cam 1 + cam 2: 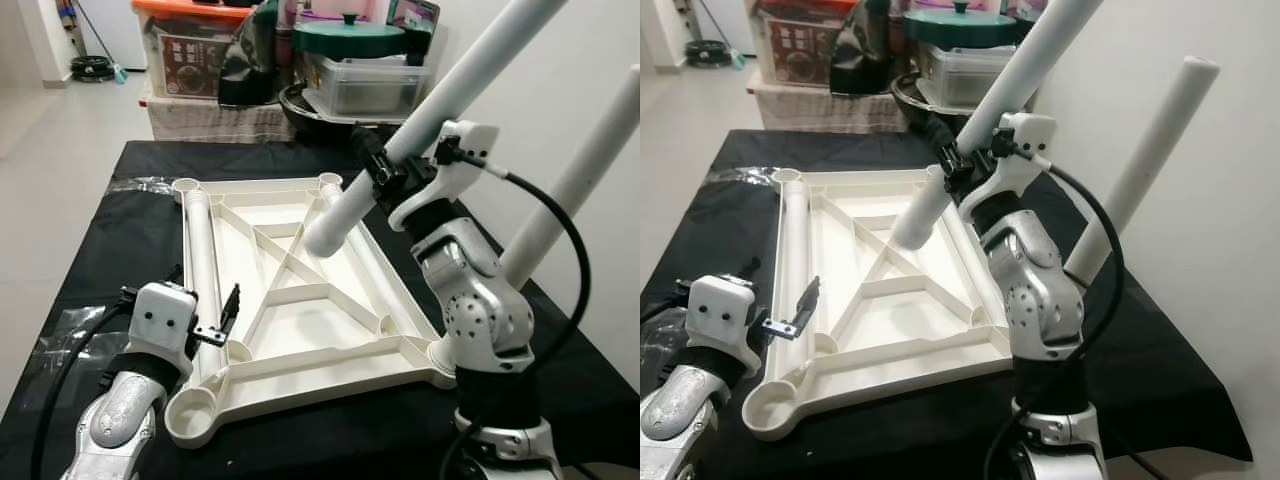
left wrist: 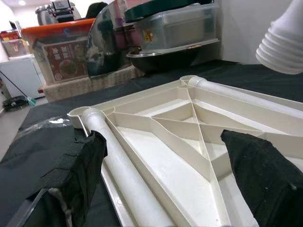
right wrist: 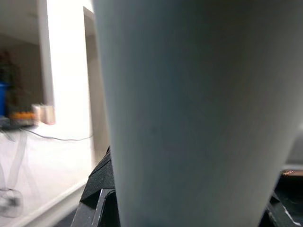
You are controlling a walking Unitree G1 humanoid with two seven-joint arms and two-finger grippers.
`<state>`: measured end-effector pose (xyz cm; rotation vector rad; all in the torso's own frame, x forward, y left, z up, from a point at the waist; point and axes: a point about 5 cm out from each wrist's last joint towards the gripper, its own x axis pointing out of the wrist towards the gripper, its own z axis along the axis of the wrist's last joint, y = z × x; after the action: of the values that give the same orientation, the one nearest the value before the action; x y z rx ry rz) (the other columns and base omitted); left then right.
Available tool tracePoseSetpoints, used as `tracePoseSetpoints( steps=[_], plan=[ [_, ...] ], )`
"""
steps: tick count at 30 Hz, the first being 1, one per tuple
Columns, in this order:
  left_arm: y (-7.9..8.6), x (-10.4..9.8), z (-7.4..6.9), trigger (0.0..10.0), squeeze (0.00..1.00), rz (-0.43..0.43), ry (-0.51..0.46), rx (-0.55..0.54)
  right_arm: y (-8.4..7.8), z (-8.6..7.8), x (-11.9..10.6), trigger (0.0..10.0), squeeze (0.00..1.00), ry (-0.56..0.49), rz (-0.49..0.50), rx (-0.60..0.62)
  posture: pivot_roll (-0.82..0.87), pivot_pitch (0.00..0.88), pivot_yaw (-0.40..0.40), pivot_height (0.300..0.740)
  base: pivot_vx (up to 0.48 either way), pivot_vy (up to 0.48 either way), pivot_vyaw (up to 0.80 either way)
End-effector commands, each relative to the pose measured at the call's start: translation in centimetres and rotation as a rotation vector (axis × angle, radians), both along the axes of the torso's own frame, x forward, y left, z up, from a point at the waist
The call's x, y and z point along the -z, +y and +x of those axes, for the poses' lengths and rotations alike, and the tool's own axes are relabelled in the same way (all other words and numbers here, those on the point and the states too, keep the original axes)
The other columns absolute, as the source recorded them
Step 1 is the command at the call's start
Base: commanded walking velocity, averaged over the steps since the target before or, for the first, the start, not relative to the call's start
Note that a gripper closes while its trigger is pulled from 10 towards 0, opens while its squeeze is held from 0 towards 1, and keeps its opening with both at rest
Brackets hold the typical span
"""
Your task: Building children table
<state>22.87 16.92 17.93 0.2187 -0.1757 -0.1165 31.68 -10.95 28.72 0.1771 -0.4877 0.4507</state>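
Observation:
A white plastic table top (image 1: 300, 345) lies upside down on the black-covered table, its ribs and corner sockets facing up. One white leg (image 1: 203, 250) lies along its left side. My right gripper (image 1: 385, 180) is shut on a second white leg (image 1: 470, 75), held tilted with its ribbed lower end (image 2: 281, 47) hanging above the frame's far right part. A third leg (image 1: 585, 175) stands slanted at the right; its foot is hidden behind my right arm. My left gripper (image 2: 165, 161) is open at the near left, its fingers (image 2: 80, 165) straddling the lying leg.
Storage boxes (image 1: 190, 50), a green-lidded pot (image 1: 350, 35) and clear tubs are stacked beyond the table's far edge. A white wall runs close on the right. Crumpled clear plastic (image 1: 140, 185) lies on the black cloth (image 1: 110, 240) at the left. Floor lies left of the table.

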Motion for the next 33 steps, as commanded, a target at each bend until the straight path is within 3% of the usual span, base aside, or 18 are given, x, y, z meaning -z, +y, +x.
tracePoseSetpoints(
  steps=[1, 12, 28, 33],
  plan=[
    [0.0, -0.4, -0.3, 10.0, 0.00, -0.012, -0.007, 0.007, 0.1, -0.4, 0.2, 10.0, 0.00, -0.029, -0.031, 0.006, 0.10, 0.000, -0.113, 0.740, 0.000, 0.000, 0.00],
    [0.1, -0.6, -0.4, 10.0, 0.00, -0.052, -0.011, 0.010, 0.1, -1.0, 2.8, 10.0, 0.00, 0.030, -0.031, 0.008, 0.09, 0.000, -0.100, 0.740, 0.000, 0.000, 0.00],
    [-0.2, -0.8, -0.2, 10.0, 0.00, -0.058, -0.017, 0.030, 0.7, -0.2, 2.4, 10.0, 0.00, 0.048, 0.064, -0.059, 0.10, 0.000, -0.102, 0.740, 0.000, 0.412, 0.00],
    [-0.4, -0.8, -0.3, 10.0, 0.00, -0.038, -0.034, 0.027, 1.2, -0.1, 2.6, 10.0, 0.00, 0.076, 0.081, -0.100, 0.10, 0.000, -0.107, 0.740, 0.000, 0.000, 0.00]
  ],
)
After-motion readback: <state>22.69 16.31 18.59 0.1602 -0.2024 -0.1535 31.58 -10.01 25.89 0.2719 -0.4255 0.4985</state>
